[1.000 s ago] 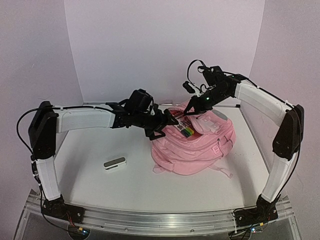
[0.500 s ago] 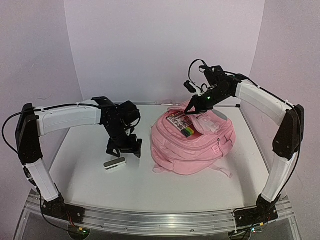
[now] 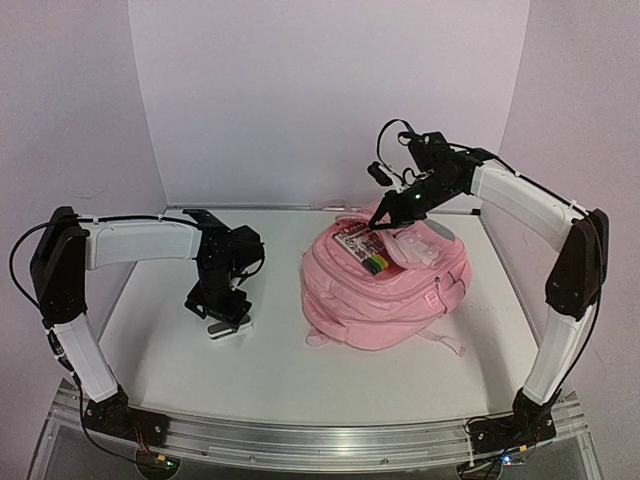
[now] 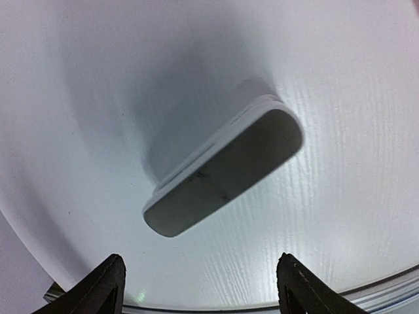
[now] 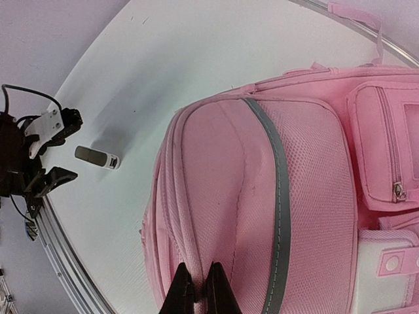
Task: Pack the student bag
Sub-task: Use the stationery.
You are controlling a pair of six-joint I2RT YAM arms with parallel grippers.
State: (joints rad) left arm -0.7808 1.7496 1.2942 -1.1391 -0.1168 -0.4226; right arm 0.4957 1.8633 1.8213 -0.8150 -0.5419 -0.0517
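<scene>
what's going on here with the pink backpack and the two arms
The arms are packing the pink student bag. The right gripper is shut on the fabric at the bag's open top, where a pack of coloured pens shows inside. The left gripper hangs open over a small white block with a grey face, lying on the table left of the bag.

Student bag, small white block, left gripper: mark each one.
student bag (image 3: 390, 300): top external view, front fabric panel.
small white block (image 4: 226, 173): left wrist view, grey upper face.
left gripper (image 4: 200, 278): left wrist view, midway between fingertips.
</scene>
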